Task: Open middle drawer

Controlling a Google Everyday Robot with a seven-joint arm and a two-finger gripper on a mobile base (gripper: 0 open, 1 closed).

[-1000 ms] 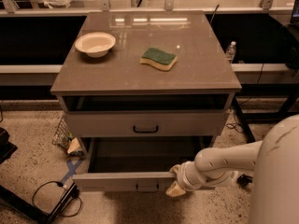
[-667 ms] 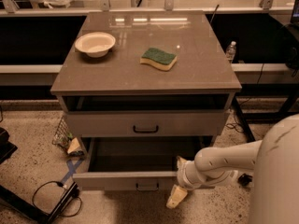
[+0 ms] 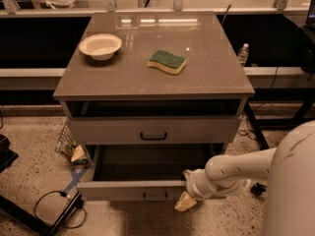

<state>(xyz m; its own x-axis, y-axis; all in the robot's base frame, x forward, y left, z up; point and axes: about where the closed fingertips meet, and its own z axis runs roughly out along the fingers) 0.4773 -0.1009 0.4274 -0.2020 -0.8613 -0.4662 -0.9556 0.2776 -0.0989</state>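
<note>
The middle drawer [image 3: 123, 190] is pulled out toward me from the grey-beige cabinet. Its dark inside [image 3: 147, 163] shows, and a small black bar handle [image 3: 155, 196] sits at the centre of its front. My gripper [image 3: 183, 200] is at the right end of that drawer front, low and just right of the handle. It sits at the tip of my white arm [image 3: 236, 168], which reaches in from the right. The drawer above [image 3: 108, 131], with a taller front and a bigger handle, is pushed in.
A white bowl [image 3: 100, 45] and a green-and-yellow sponge [image 3: 167, 62] lie on the cabinet top [image 3: 206, 77]. A water bottle [image 3: 242, 53] stands behind on the right. Cables [image 3: 54, 208] and litter [image 3: 74, 151] lie on the floor at the left.
My gripper has stayed at about the same height at the right end of the drawer front. The drawer stays pulled out about as far as before.
</note>
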